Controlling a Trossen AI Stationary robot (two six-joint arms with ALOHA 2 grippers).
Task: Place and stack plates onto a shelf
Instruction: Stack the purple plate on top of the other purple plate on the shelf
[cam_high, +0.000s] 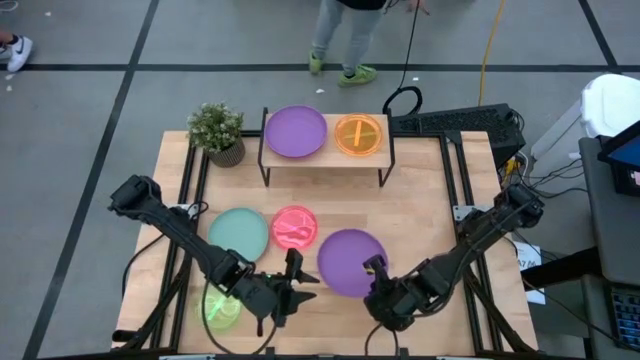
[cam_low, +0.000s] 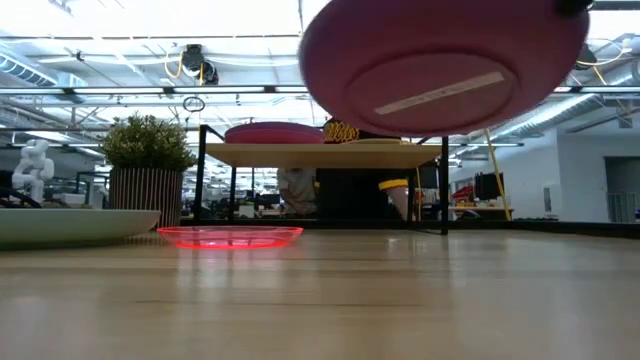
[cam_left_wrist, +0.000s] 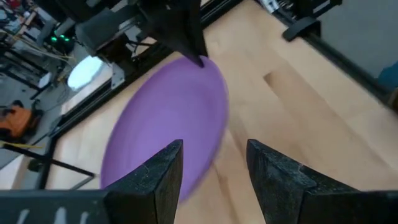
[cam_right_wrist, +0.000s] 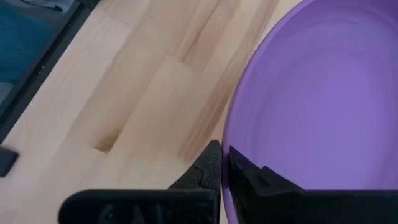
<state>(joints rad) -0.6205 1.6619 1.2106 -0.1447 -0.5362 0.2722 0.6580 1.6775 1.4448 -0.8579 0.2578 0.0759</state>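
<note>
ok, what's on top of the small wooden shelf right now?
On the light-wood shelf: a large purple plastic plate and a smaller translucent orange plate, side by side. Anything beneath them is hidden.

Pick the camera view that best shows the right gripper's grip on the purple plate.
The right wrist view: the right gripper pinches the purple plate at its rim. The high view shows it small, the low view only the plate's underside, the left wrist view the plate close but blurred.

Smooth matt purple plate (cam_right_wrist: 317, 106), translucent glossy pink plate (cam_high: 294, 227), light-wood shelf (cam_high: 325, 160) on black metal legs
</note>
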